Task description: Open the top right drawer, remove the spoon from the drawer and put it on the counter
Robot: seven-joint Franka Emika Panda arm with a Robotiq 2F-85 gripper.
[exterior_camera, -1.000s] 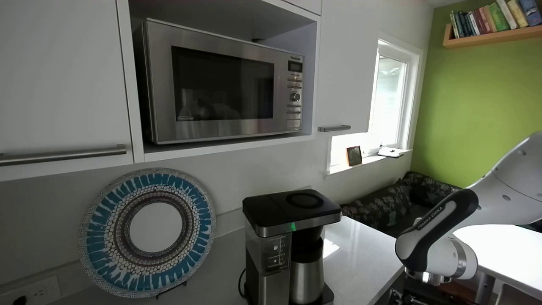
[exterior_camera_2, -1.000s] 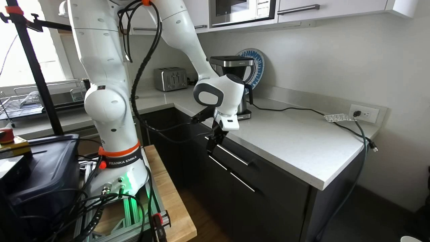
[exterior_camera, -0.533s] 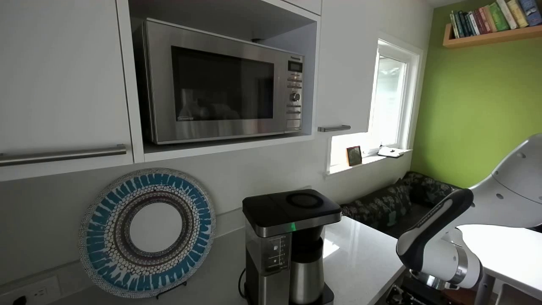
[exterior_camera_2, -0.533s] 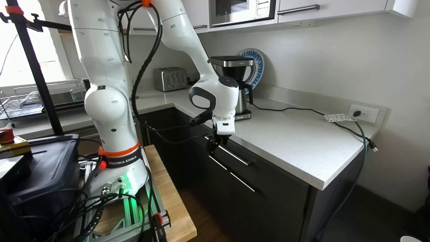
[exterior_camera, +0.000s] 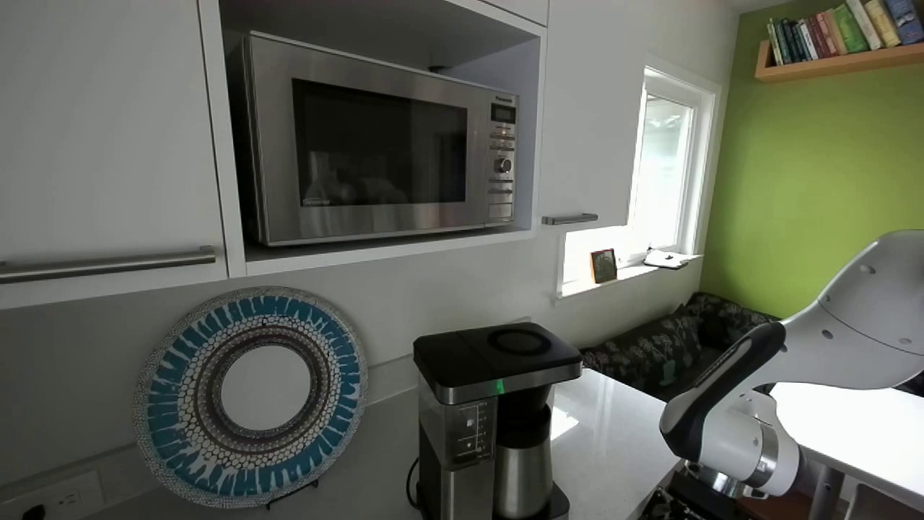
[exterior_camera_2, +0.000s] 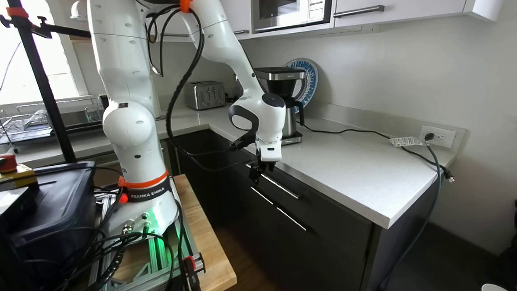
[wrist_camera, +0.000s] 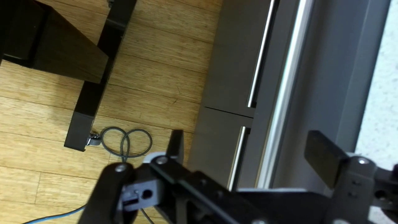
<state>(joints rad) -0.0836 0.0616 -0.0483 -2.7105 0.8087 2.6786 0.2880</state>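
A white robot arm (exterior_camera_2: 135,125) rises above a wooden board (exterior_camera_2: 216,254) and bends down to the front edge of a white bench (exterior_camera_2: 363,161). At its end, the pincer (wrist_camera: 251,149) has its two fingers (wrist_camera: 325,158) spread wide apart. In the wrist view, a long metal handle (wrist_camera: 282,93) shows between them; whether either finger touches the drawer front or the handle cannot be told. That handle belongs to the top drawer (wrist_camera: 329,77), directly beneath the bench edge. The drawer is closed, its inside hidden from view. Below it are dark grey cupboard doors (wrist_camera: 233,56) with shorter handles (wrist_camera: 261,53), and then a wooden floor (wrist_camera: 164,62) where a grey cord (wrist_camera: 125,156) lies in loops.

On the bench stands a black-and-steel coffee machine (exterior_camera: 473,426) holding a metal jug (exterior_camera: 521,480). Near it, a round plate (exterior_camera: 173,375) with a blue-and-white pattern and a pale middle stands propped on edge. A dark cable (exterior_camera_2: 351,130) trails along the bench towards a wall socket (exterior_camera_2: 442,138), and a steel toaster (exterior_camera_2: 204,95) sits farther back. Above, a steel microwave (exterior_camera: 375,144) sits in a recess among white cupboards (exterior_camera: 101,144). An exterior view also takes in a bright window (exterior_camera: 664,159), a dark patterned sofa (exterior_camera: 642,350), and a green wall (exterior_camera: 830,180) bearing books (exterior_camera: 830,32) on a wooden shelf (exterior_camera: 844,65).
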